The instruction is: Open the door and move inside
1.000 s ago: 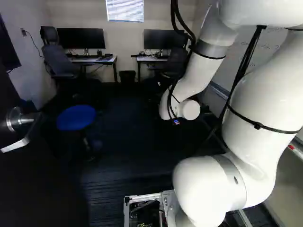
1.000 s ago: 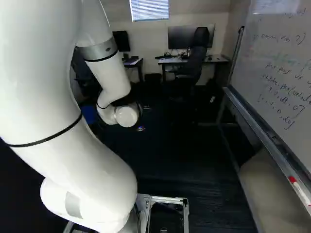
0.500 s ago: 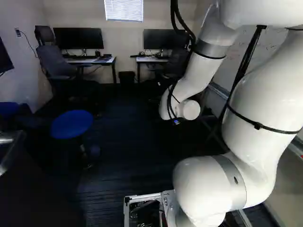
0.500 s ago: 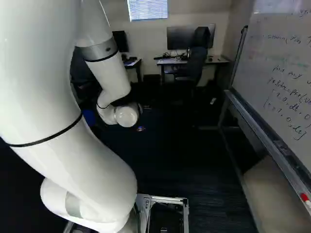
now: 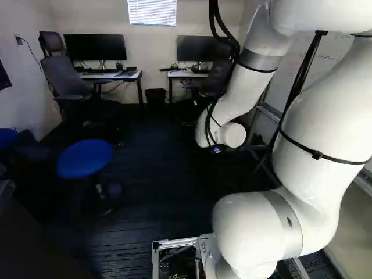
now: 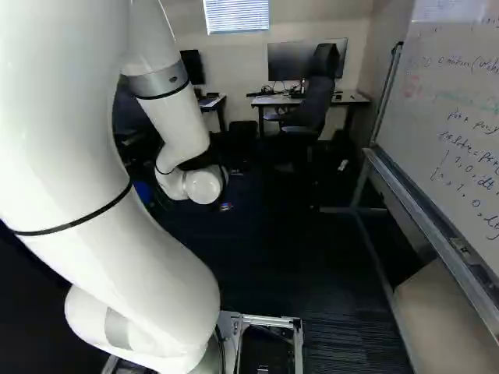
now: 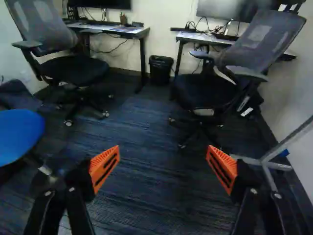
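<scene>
The door point(image 5: 35, 247) stands at the lower left corner of the left base view, a dark panel close on the left of the base, with its metal handle point(image 5: 6, 189) partly cut off by that view's left edge. The white arm point(image 5: 314, 122) rises from the base, reaches ahead and bends downward toward the room's dark carpet point(image 7: 156, 210). In the wrist view, the gripper point(image 7: 164, 164) has its two fingers spread wide, the orange pads point(image 7: 104, 167) well apart, with hold of nothing; the carpet shows between them. Ahead of it, two desks line the far wall. The left desk point(image 7: 145, 33) carries a monitor point(image 5: 95, 51) toward its back edge, a keyboard, a small cup point(image 7: 123, 19) near the back edge and papers by its front right corner. The right desk point(image 6: 269, 100) holds another monitor point(image 6: 284, 61), with a tangle of cables toward its back edge. A black waste bin point(image 7: 160, 71) is on the floor between the two. One office chair point(image 7: 73, 68) is before the left desk's front edge, a second point(image 6: 316, 93) before the right desk's. A round blue stool point(image 5: 85, 158) stands between the door and the left chair's side of the room, well apart from the arm. At the right of the right base view is a whiteboard point(image 6: 460, 101) with handwriting, on a metal frame point(image 6: 425, 214).
</scene>
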Controlling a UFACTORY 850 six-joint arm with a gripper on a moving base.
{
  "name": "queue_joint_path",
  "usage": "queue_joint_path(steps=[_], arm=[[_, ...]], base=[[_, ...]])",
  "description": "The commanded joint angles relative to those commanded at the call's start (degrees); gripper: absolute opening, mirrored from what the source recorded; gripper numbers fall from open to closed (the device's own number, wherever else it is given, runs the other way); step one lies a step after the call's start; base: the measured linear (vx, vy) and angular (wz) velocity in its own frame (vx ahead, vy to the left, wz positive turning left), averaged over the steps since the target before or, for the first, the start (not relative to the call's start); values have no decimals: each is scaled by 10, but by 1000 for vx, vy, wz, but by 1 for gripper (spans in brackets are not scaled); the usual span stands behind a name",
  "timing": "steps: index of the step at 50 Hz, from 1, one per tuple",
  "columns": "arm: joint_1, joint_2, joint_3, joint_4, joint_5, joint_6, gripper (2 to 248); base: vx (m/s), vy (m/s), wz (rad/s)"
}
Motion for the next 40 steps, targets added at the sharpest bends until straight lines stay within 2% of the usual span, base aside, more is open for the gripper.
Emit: queue_joint_path(steps=[40], arm=[[1, 8, 7, 5, 0, 0, 247]], base=[[4, 0, 0]])
